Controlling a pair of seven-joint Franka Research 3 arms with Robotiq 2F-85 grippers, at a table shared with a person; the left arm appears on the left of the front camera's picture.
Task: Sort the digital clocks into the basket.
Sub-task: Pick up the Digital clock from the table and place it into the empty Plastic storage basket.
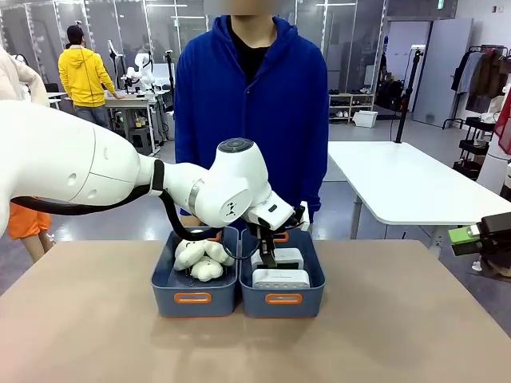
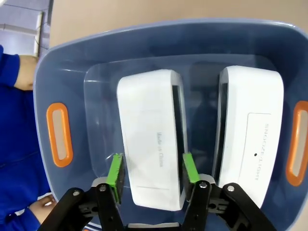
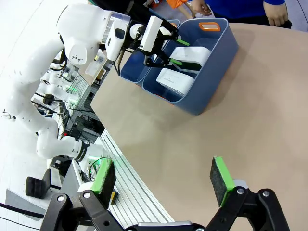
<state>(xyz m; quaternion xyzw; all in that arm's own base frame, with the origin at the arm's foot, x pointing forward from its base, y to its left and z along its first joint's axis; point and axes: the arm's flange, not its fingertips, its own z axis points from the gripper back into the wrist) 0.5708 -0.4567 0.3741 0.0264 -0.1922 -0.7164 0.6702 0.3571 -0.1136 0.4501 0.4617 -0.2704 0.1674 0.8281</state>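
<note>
We see both digital clocks [image 2: 153, 139] lying in the basket [image 1: 283, 298] at centre frame, our left gripper [image 2: 151, 169] straddling the far one, pads seemingly just off it, the right gripper [image 3: 163, 178] wide open, empty: sorting looks done.

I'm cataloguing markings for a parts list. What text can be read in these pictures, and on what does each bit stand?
"Made in China": on the digital clock between the left end effector pads.
"SNOOZE/LIGHT": apparently, on the second digital clock; faint, so uncertain.
Green ceiling sign, front view: too small to read.
</note>
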